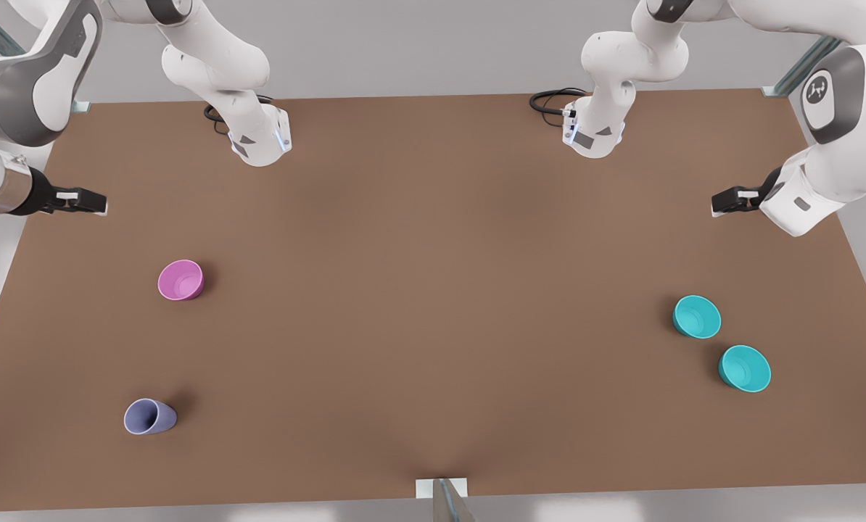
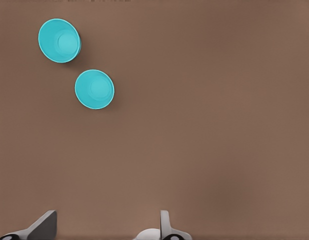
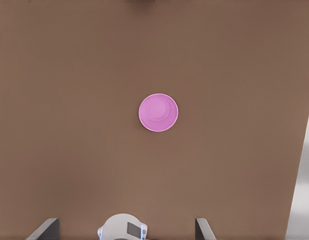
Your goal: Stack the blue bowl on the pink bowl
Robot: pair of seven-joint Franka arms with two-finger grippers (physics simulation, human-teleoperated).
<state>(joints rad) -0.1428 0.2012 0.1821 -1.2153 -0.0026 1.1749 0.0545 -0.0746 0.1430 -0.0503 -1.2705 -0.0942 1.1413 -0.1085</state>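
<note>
Blue bowl (image 1: 696, 317): upright on desk (image 1: 433, 290), beside its twin (image 1: 744, 368), far from pink bowl (image 1: 180, 280). Left tool (image 1: 730, 201) wide, waiting; right tool (image 1: 77, 201) wide, above pink bowl. Step: approach. Next: descend, grip rim.

Pink bowl (image 1: 180, 280) sits well apart from two blue bowls (image 1: 696, 317).

Smooth plastic bowls (image 1: 696, 317), matt table (image 1: 433, 290)
</note>
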